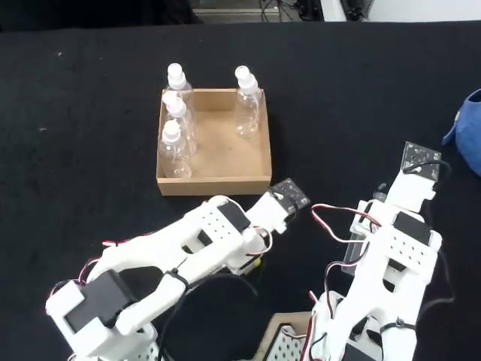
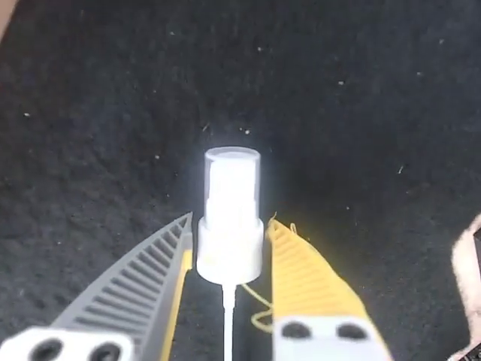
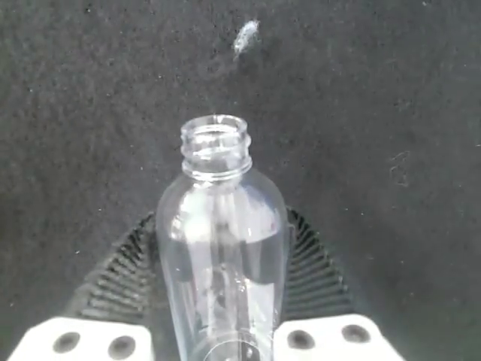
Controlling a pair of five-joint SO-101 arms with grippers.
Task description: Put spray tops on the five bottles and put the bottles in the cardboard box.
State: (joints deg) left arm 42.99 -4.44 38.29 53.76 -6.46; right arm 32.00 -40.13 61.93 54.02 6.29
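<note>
Left gripper [image 2: 229, 226] clamps the spray top [image 2: 231, 218]: collar pinched between both fingers, nozzle end sticking out past the tips, dip tube running back toward the wrist. Right gripper [image 3: 222, 226] is closed around the uncapped bottle [image 3: 222, 248]: body between the fingers, open neck clear of the tips. High view: cardboard box [image 1: 214, 184] sits at 11 o'clock from the left wrist and holds four capped bottles [image 1: 178, 113], three along its 9 o'clock wall, one in the 1 o'clock corner. The right arm is at 4 o'clock of the box, well apart.
</note>
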